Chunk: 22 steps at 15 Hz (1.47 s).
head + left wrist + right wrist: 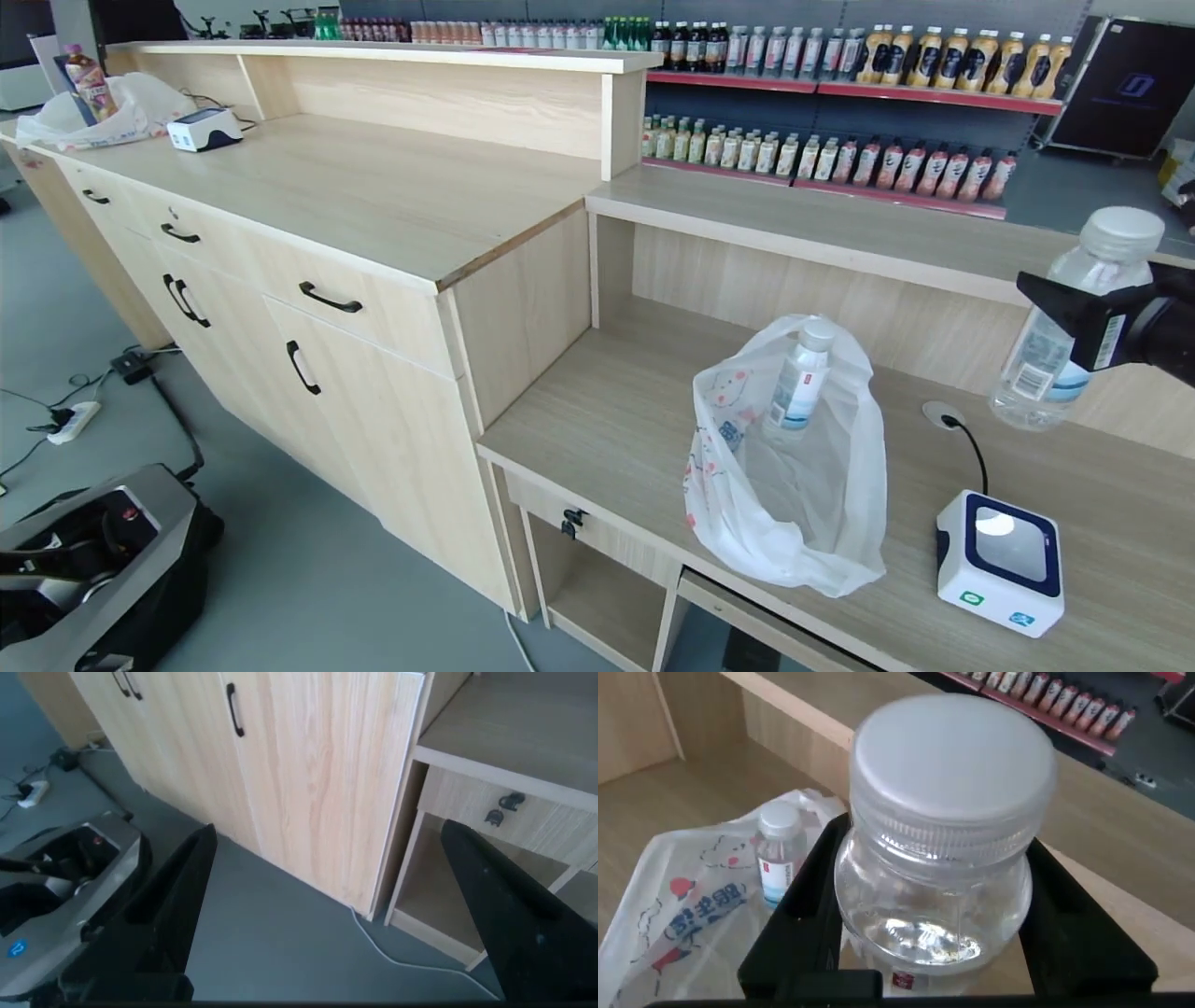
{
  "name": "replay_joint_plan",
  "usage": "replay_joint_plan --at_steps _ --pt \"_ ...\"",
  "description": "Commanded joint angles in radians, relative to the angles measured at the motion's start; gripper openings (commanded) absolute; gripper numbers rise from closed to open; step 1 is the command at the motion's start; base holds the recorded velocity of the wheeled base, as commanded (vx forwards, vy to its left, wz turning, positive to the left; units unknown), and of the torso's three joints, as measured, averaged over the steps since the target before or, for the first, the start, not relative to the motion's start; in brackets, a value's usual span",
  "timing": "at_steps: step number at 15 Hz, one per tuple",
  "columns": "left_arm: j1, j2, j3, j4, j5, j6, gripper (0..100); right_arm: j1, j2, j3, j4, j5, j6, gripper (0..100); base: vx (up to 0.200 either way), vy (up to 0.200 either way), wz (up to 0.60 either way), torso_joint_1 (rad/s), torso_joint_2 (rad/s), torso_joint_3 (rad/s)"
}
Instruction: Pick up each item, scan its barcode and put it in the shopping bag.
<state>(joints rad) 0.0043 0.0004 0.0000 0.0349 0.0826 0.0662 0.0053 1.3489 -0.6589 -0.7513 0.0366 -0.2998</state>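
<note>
My right gripper (1092, 322) is shut on a clear water bottle (1064, 345) with a white cap, held upright in the air above the counter at the right, behind the scanner (1001, 561). In the right wrist view the bottle (938, 859) sits between the black fingers (808, 896), cap toward the camera. A white plastic shopping bag (794, 485) stands open on the lower counter (616, 411) with another bottle (799, 378) upright inside it; the bag (691, 905) and its bottle (777, 854) lie below the held one. My left gripper (327, 915) hangs open high over the floor, beside the cabinet.
The white and blue scanner sits near the counter's front edge, its cable running to a grommet (943, 413). A taller counter (373, 187) with drawers stands to the left, bearing a second scanner (203, 129) and a bag (93, 117). Shelves of bottles (822, 103) line the back.
</note>
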Motion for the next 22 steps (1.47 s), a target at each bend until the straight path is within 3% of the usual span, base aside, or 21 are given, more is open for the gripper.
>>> replay_joint_plan --at_steps 1,8,17,22 --pt "0.0 0.0 0.0 0.0 0.0 0.0 100 0.024 0.019 0.004 0.003 0.002 0.018 0 0.0 0.0 0.0 0.0 0.0 0.0" --pt "0.0 0.0 0.0 0.0 0.0 0.0 100 0.084 0.274 0.022 -0.039 0.009 0.162 0 0.0 0.0 0.0 0.0 0.0 0.0" --pt "0.0 0.0 0.0 0.0 0.0 0.0 100 0.171 0.572 0.041 -0.388 0.075 0.169 0 0.0 0.0 0.0 0.0 0.0 0.0" --pt "0.0 0.0 0.0 0.0 0.0 0.0 100 0.185 0.654 0.013 -0.488 0.117 0.172 0 0.0 0.0 0.0 0.0 0.0 0.0"
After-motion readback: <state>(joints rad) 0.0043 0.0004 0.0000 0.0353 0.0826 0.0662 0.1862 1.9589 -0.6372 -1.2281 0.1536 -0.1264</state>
